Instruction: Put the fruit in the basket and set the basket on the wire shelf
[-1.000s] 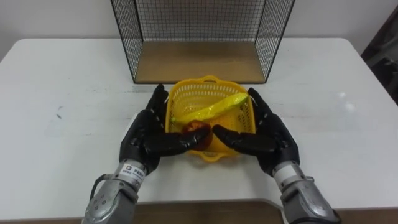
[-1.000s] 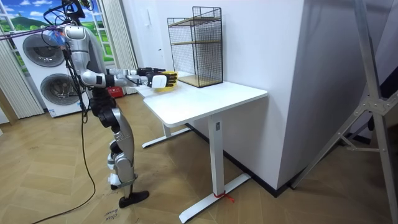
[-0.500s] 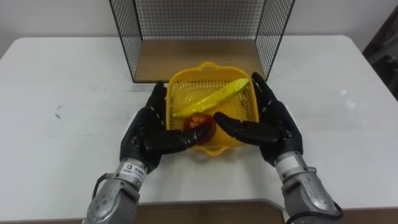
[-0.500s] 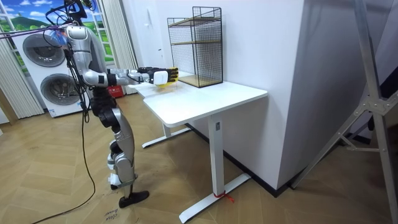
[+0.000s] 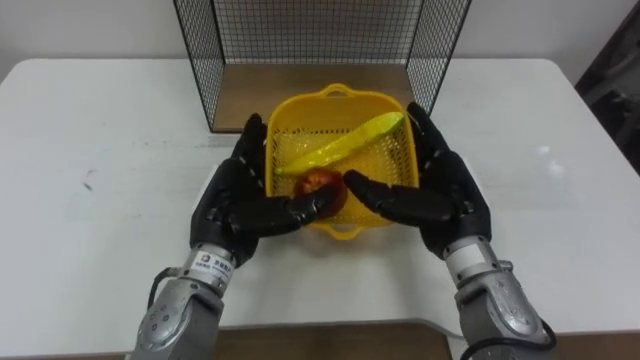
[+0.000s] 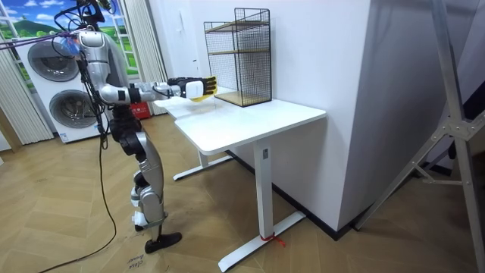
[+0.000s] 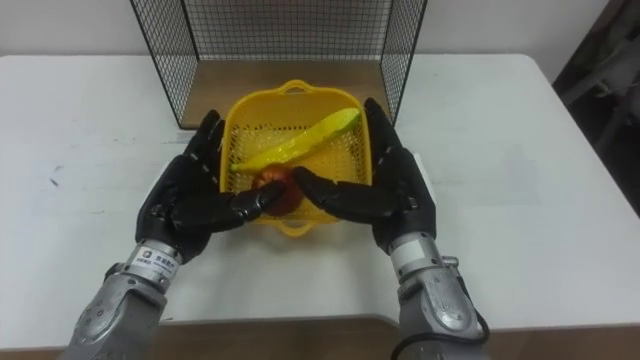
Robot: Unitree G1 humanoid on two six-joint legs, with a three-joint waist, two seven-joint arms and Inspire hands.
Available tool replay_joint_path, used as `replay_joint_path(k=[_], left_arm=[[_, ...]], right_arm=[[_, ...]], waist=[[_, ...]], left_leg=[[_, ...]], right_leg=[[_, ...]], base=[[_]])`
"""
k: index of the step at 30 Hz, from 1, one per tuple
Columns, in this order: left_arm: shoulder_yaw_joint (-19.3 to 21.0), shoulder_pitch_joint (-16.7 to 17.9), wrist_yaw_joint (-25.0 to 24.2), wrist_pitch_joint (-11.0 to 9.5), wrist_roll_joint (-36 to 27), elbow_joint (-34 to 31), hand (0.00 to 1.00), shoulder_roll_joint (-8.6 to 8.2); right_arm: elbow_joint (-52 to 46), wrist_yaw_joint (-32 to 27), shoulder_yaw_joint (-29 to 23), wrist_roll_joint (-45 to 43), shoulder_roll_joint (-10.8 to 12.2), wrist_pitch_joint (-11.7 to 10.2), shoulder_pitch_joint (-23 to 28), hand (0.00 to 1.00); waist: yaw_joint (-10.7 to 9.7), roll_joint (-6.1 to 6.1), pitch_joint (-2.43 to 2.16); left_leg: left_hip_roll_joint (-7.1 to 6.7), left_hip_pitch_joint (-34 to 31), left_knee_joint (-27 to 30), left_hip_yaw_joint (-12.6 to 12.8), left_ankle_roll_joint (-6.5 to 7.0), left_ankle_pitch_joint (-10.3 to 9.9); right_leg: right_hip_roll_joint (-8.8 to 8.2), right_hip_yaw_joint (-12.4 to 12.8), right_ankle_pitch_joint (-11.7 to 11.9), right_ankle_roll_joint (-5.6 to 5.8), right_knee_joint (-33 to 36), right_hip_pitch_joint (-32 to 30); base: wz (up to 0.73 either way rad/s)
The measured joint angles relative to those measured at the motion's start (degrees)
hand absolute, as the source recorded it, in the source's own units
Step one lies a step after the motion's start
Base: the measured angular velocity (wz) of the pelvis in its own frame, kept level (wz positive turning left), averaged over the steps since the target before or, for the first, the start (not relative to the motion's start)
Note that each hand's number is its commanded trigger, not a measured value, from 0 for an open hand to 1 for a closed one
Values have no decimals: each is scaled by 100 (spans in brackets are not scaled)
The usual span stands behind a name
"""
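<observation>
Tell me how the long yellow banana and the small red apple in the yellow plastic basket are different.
The long yellow banana is long, curved and yellow; the small red apple is round and red. The banana stretches slantwise across the yellow plastic basket; the apple sits small at its near edge. Both are fruit lying inside the basket.

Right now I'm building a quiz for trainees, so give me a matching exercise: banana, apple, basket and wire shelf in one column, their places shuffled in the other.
Things:
1 banana
2 apple
3 basket
4 wire shelf

Places:
A clasped between the left hand and the right hand
B at the far side of the table, beyond the basket
C lying slantwise across the basket's inside
D at the basket's near end, by the thumbs

Pairs: 1-C, 2-D, 3-A, 4-B
</observation>
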Motion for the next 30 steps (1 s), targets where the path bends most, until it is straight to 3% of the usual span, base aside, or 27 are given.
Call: replay_joint_path(k=[8,10,15,17,18,19,20,21,22,23,24,25,26,27,28,30], left_arm=[[0,1,0,0,-16,3,0,8],[8,1,1,-2,-16,4,0,33],[188,8,1,-1,-8,27,0,100],[203,17,1,-1,-9,32,0,175],[196,19,1,0,-12,34,0,179],[189,25,1,0,4,61,0,183],[196,30,1,-1,-2,73,0,183],[207,29,1,-1,-7,115,0,166],[196,29,1,-2,2,118,0,138],[185,29,1,-3,-2,118,0,125],[198,27,1,-18,-2,118,0,89],[207,30,1,-26,-1,125,0,83],[204,38,1,-26,-1,128,0,102],[205,17,1,-26,-13,103,0,158],[209,10,1,-29,-20,82,0,171],[187,11,0,-23,-14,77,0,180]], right_arm=[[25,0,3,37,-11,1,4,0],[25,5,8,53,-31,1,1,0],[144,117,76,23,-36,1,16,0],[226,155,130,37,-42,1,17,0],[223,162,159,62,-76,1,6,0],[225,163,184,63,-81,1,7,0],[230,163,209,66,-68,0,5,0],[233,164,217,66,-103,0,4,0],[234,168,196,73,-168,0,0,0],[240,168,192,81,-190,1,1,0],[250,168,194,91,-214,2,4,0],[288,171,204,81,-208,5,8,0],[384,180,229,45,-214,15,12,0],[431,185,230,21,-225,19,10,0],[430,188,231,25,-233,19,6,0],[432,226,221,57,-295,19,-2,0]], waist=[[45,-22,28],[43,-28,34],[150,-51,51],[182,-52,38],[185,-39,41],[197,-29,52],[208,-38,68],[179,-47,54],[207,-86,66],[234,-65,54],[273,-14,35],[293,-19,35],[332,-64,-5],[270,-130,-79],[234,-184,-72],[192,-215,-49]], left_leg=[[22,18,129,16,-9,-14],[101,-68,270,69,-18,-102],[463,-553,1816,119,-221,-887],[611,-740,2330,114,-289,-974],[711,-926,2802,138,-325,-910],[759,-1214,3365,107,-235,-681],[733,-1387,3606,47,-193,-593],[514,-1698,3531,-51,-154,-590],[299,-1976,2942,-44,-138,-558],[218,-2083,2552,-28,-198,-468],[112,-2235,1729,-25,-176,-36],[79,-2265,1435,-32,-142,253],[43,-2198,1054,-35,-106,692],[-46,-2113,866,-27,-15,933],[-99,-2078,805,-33,9,992],[-131,-2060,899,-67,188,1300]], right_leg=[[-2,-16,-8,-4,120,15],[2,-28,-83,-39,288,-93],[244,28,-716,-241,1420,-524],[359,88,-917,-345,1623,-570],[373,97,-983,-374,1705,-566],[403,169,-989,-438,1713,-474],[389,220,-980,-490,1704,-428],[306,251,-994,-506,1675,-384],[203,291,-1026,-488,1681,-385],[178,324,-1039,-475,1680,-386],[156,324,-1085,-468,1687,-403],[128,332,-1121,-456,1698,-367],[116,398,-1199,-394,1690,-305],[59,390,-1242,-304,1669,-286],[35,396,-1244,-304,1652,-264],[23,359,-1251,-292,1433,-95]], base=[[-1],[-5],[-16],[-4],[-4],[-7],[6],[8],[0],[-26],[-32],[-41],[-19],[-4],[21],[0]])
